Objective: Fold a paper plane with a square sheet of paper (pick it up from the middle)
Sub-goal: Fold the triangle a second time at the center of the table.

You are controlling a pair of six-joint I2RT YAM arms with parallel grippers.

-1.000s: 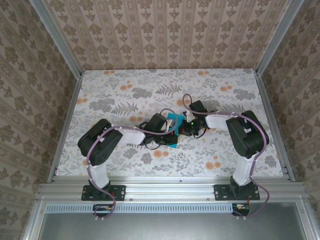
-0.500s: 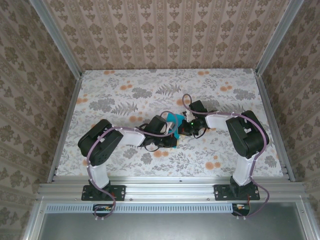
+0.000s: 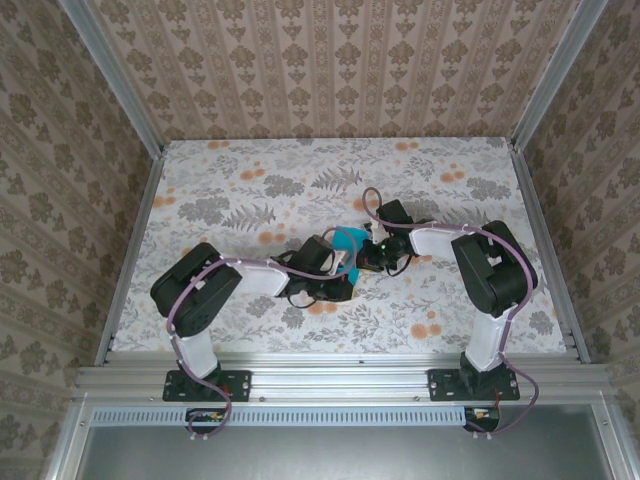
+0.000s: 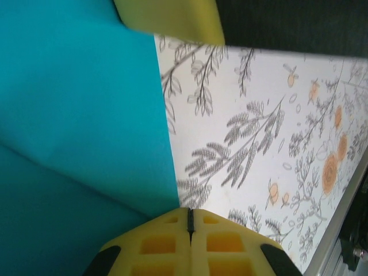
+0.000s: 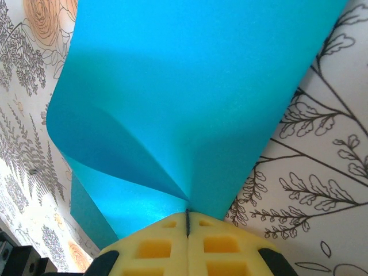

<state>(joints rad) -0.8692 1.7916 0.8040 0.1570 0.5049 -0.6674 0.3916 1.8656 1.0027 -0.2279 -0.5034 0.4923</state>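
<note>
No readable text, label, brand or number; square sheet of paper [image 5: 190,86] plain, table [image 3: 250,180] floral-printed.

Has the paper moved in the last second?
Yes. In the top view the paper's near end has drawn back from the front rail, and less blue shows there.

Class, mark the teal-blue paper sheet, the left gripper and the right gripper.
thin teal-blue square paper sheet [image 5: 190,86], right wrist view, its smooth flat face.
left gripper [image 4: 189,215], left wrist view, closed seam at its tip.
right gripper [image 5: 187,218], right wrist view, closed seam pinching the sheet.
</note>
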